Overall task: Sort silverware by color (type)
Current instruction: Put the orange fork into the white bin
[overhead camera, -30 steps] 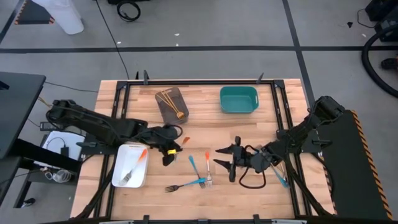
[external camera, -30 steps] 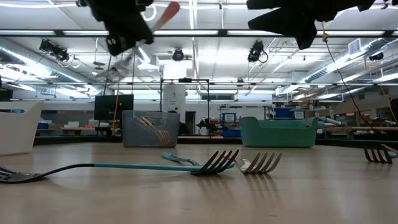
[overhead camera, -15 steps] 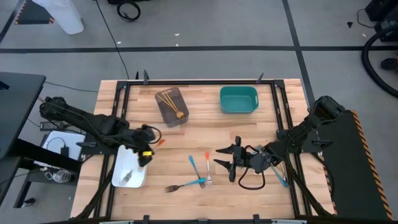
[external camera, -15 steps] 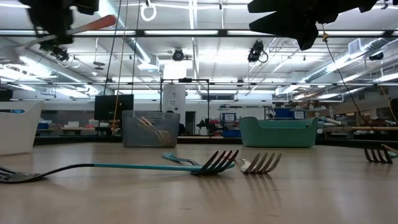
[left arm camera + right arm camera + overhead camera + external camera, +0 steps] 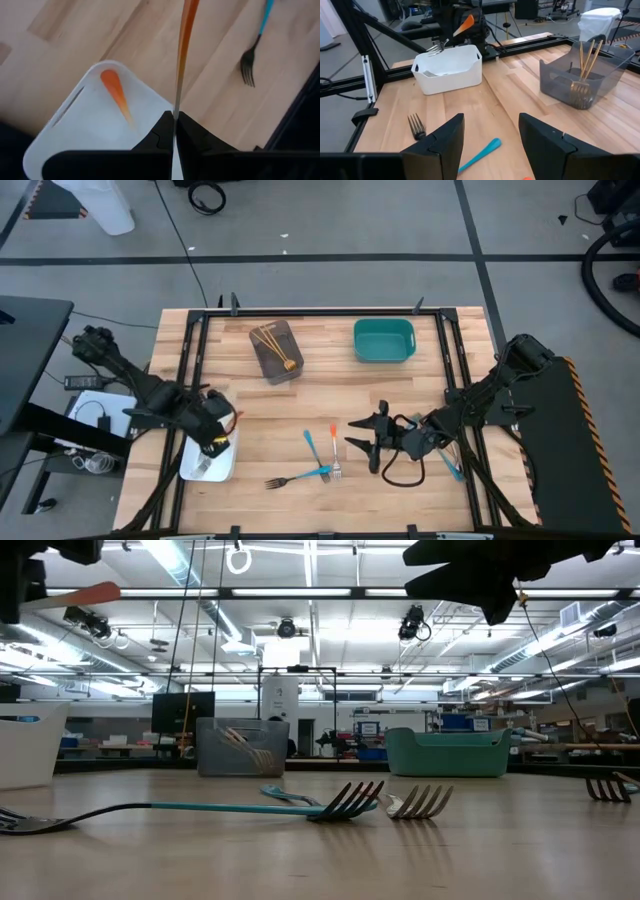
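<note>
A: Where is the worktop [image 5: 330, 385] open?

B: The broad strip of bare wood between the grey tray [image 5: 276, 351] and teal tray [image 5: 384, 340] at the back and the loose forks nearer the front. The gap between those two trays is free as well.

A: And what blocks the way?

B: Over the white tray [image 5: 190, 463], the left claw [image 5: 212, 442] hangs, pinching an orange-handled fork [image 5: 181, 50], so entry from above is barred there. The right claw [image 5: 366, 436], fingers spread, hovers well above the table just right of the blue and orange forks [image 5: 322, 455]. Two more forks [image 5: 450, 465] lie close to the right arm.
</note>
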`<state>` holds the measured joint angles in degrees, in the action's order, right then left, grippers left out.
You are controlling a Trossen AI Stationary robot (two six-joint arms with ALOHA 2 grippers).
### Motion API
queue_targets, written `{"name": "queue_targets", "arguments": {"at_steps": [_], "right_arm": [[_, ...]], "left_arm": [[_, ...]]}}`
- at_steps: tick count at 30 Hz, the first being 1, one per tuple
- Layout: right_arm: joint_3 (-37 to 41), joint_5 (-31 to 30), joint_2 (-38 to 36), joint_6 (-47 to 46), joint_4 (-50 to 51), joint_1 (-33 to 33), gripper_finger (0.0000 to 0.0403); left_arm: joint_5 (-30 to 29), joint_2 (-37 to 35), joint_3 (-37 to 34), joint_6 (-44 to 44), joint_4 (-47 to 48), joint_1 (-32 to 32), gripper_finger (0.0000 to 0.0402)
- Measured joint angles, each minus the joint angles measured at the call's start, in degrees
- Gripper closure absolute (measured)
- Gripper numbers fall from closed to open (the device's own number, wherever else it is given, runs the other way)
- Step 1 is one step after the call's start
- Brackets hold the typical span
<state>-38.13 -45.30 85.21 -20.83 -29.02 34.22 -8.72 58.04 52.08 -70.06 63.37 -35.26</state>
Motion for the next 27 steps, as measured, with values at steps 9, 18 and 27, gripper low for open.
{"name": "queue_targets", "arguments": {"at_steps": [9, 18, 27], "right_arm": [[0.0, 0.0, 0.0, -0.1, 0.0, 0.3, 0.0204], [0.0, 0.0, 0.0, -0.2, 0.0, 0.3, 0.0204], [0.0, 0.0, 0.0, -0.2, 0.0, 0.3, 0.0204]], "left_arm": [[0.1, 0.0, -4.8, -10.3, 1.0, -7.3, 0.0389], [1.2, 0.1, -8.6, -16.5, -0.1, -9.7, 0.0389], [4.7, 0.1, -15.0, -21.3, -7.1, -9.8, 0.0389]]}}
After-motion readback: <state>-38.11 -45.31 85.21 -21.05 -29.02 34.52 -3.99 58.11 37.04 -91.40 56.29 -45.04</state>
